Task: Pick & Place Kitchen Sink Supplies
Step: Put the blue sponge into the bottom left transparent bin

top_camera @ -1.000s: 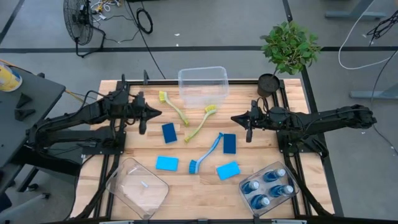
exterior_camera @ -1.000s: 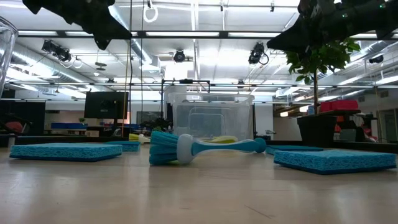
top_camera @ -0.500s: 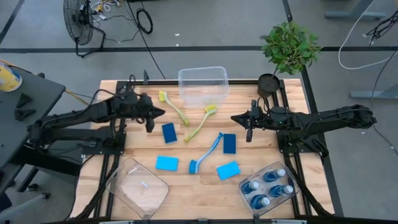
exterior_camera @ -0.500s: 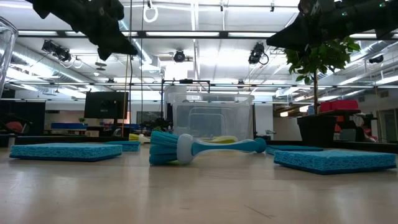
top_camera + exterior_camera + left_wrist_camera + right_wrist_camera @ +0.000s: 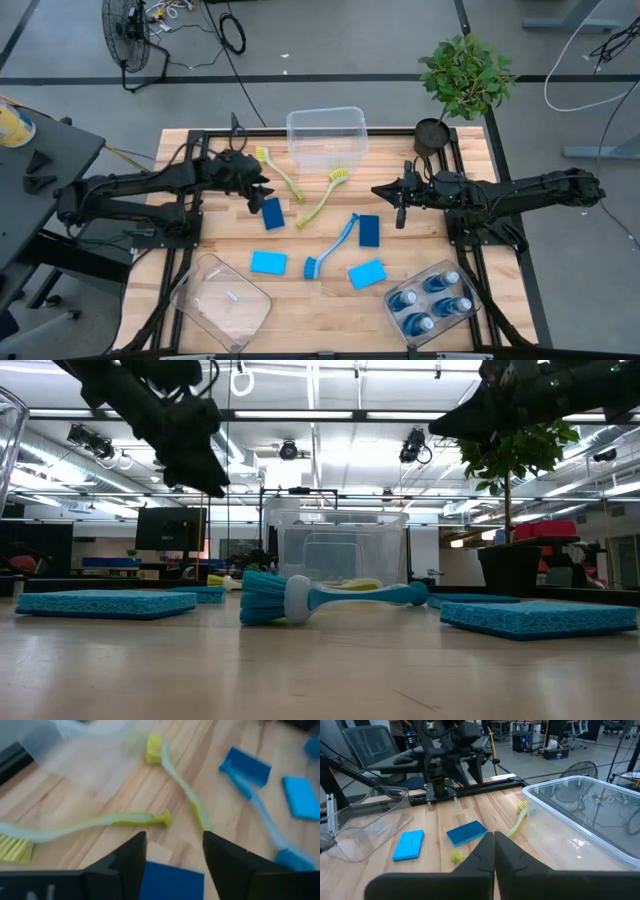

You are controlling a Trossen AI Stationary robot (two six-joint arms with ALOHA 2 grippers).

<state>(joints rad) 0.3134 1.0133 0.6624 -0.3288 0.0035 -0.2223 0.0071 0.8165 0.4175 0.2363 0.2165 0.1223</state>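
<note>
- left gripper [image 5: 262, 193] hangs over the dark blue sponge [image 5: 272, 213], fingers spread apart, nothing in them
- right gripper [image 5: 391, 199] waits mid-table, fingers pressed together

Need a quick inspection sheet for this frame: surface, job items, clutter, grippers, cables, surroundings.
Surface: wooden table, flat.
Job items: four sponges, one dark blue sponge under the left arm; three brushes mid-table, including the blue brush; four soap bottles in a clear bin.
Clutter: empty bin at the far edge, another near the front.
Grippers: left gripper open above the dark blue sponge; right gripper shut, waiting.
Cables: loose on the floor.
Surroundings: potted plant, fan.
</note>
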